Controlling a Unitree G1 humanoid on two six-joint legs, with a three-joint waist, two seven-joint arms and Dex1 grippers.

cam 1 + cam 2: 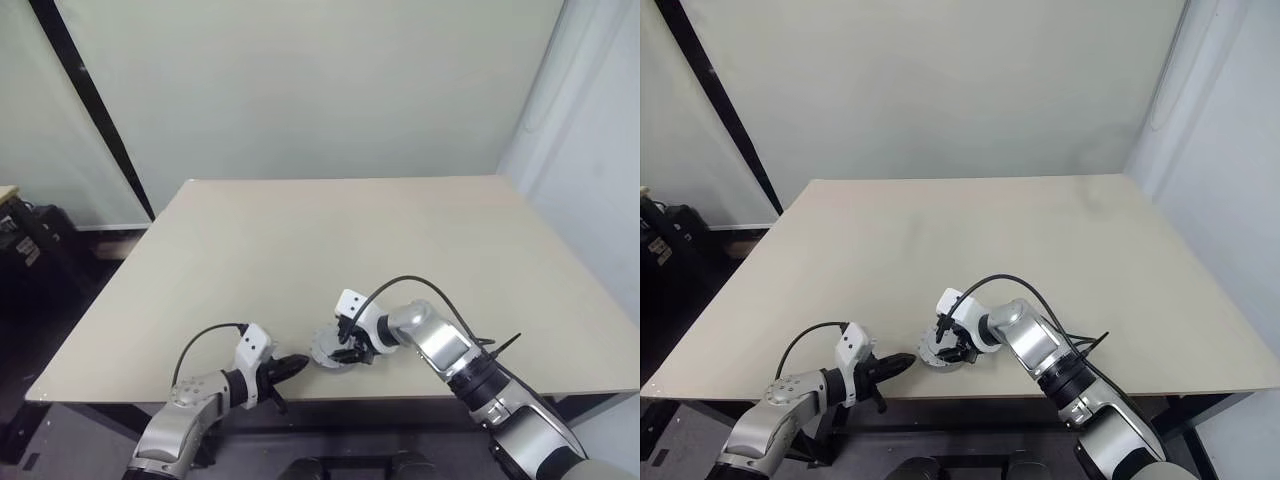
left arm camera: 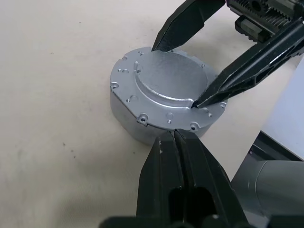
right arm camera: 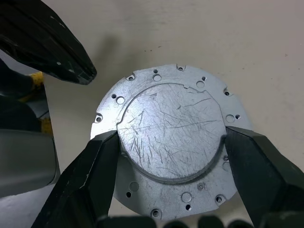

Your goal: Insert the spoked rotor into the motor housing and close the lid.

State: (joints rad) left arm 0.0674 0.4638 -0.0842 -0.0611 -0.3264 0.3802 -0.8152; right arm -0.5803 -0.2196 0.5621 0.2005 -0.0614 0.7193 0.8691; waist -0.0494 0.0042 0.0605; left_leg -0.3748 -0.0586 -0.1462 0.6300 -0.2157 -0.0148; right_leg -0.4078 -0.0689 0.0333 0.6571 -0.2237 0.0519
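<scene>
R gripper [image 3: 171, 156] spread wide over lid [image 3: 168, 137], one finger each side of raised centre disc, touching its edge. Lid sits flat on housing [image 2: 142, 126] near table [image 1: 300, 240] front edge. L gripper [image 2: 175, 142] fully closed, empty, tips just beside housing wall, likely bracing. Rotor presumably inside. Judgement: press straight down, keep lid level, holes lined up w/ rim; L steadies base.

Silver-grey jointed arms, black cables looping from white wrist blocks, tapered black gripper fingers [image 2: 185, 175]
</scene>
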